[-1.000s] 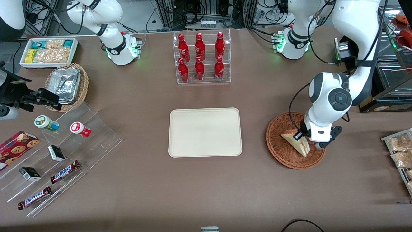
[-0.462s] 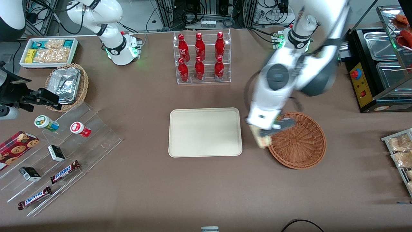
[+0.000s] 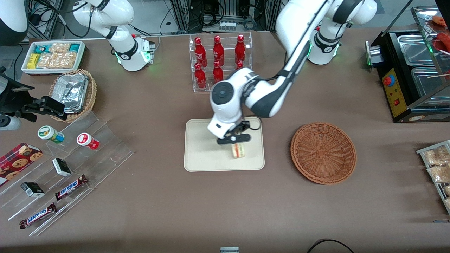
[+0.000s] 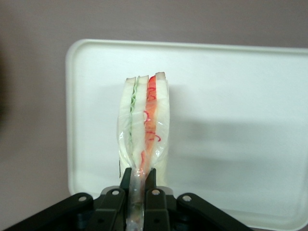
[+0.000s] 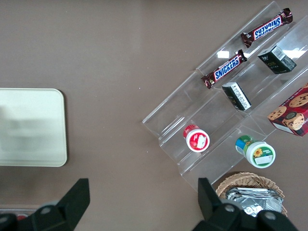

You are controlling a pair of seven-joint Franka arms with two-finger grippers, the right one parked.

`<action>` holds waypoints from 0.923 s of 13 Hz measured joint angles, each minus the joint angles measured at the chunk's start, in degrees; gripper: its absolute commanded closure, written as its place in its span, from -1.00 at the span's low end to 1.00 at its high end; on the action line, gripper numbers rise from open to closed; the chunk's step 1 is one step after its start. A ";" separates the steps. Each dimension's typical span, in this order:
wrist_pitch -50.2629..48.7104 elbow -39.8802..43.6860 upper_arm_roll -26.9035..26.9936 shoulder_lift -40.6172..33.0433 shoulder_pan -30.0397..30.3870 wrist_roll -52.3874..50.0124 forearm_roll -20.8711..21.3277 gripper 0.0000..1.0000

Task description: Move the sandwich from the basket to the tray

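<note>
End effector point(image 3: 235, 139) hangs over the tray point(image 3: 200, 140), clamped tight on the sandwich point(image 3: 238, 150), which dangles from it above the tray's nearer half, toward the basket-side rim. From the front, the basket point(image 3: 323, 153) sits bare on the surface, well apart toward the working arm's end. The wedge hangs cut edge toward the camera, so the grip looks taken at its top. Plenty of bare tray lies toward the parked arm's end; the near rim is close by the sandwich, so a drop here lands inside but not centred.

On the wrist camera, the end effector point(image 4: 140, 190) has its fingers point(image 4: 150, 179) almost together, pinching only the clear wrap at the sandwich's point(image 4: 143, 126) tip. That thin hold lets the bread hang straight, green and orange layers showing. The tray point(image 4: 231, 96) spreads wide beneath, its rounded corner and rim near the sandwich. Whether the wedge touches the tray yet, I can't tell.
</note>
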 measured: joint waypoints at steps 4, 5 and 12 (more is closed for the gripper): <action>4.66 0.93 0.04 2.82 -1.81 0.17 0.12 1.00; 5.34 0.93 0.03 3.32 -2.29 0.19 0.13 1.00; 5.64 2.52 0.82 3.57 -2.78 0.11 0.15 -1.00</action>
